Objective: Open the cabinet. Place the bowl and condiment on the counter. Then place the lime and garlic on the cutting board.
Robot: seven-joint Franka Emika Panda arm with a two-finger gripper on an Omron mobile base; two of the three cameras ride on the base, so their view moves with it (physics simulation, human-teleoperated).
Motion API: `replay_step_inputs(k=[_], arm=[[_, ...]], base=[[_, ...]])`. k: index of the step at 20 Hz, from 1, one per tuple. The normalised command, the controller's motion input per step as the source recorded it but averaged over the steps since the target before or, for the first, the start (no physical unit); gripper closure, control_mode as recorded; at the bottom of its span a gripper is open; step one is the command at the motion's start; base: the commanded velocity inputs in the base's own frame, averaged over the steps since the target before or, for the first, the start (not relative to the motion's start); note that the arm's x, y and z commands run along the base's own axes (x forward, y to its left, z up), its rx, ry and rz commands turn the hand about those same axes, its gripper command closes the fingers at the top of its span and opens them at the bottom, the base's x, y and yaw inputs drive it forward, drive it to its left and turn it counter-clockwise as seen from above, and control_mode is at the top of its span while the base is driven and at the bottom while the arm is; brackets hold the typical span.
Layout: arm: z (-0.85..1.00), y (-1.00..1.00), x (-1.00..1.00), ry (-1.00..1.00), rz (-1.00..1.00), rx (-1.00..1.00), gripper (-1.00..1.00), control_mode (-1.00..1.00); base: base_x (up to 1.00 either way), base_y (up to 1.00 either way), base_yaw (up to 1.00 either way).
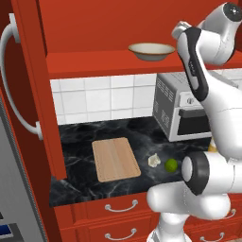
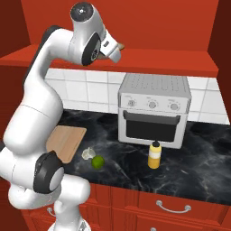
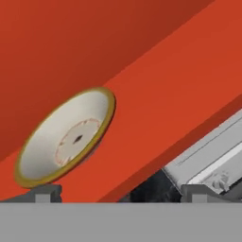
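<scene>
You see the shallow cream-beige bowl upright on the red cabinet shelf, mouth up; jaws wide open, empty.

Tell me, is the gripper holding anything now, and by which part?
Nothing is held. The gripper is open, and the bowl stands free on the cabinet shelf.
</scene>
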Motion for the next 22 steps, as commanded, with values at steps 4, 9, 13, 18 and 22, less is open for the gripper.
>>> replay_step_inputs(k=[4,9,13,18,22], arm=[[0.00,0.00,0.51,0.00,0.00,0.11,-1.00,-1.00],[-0.02,0.00,0.47,0.00,0.00,0.04,-1.00,-1.00],[-0.11,0.00,0.48,0.04,0.00,0.01,-1.00,-1.00],[-0.18,-0.01,0.50,0.05,0.00,0.00,-1.00,-1.00],[-0.11,-0.06,0.54,0.04,0.00,0.00,-1.00,-1.00]], base=[[0.00,0.00,0.00],[0.00,0.00,0.00],[0.00,0.00,0.00],[0.00,0.00,0.00],[0.00,0.00,0.00]])
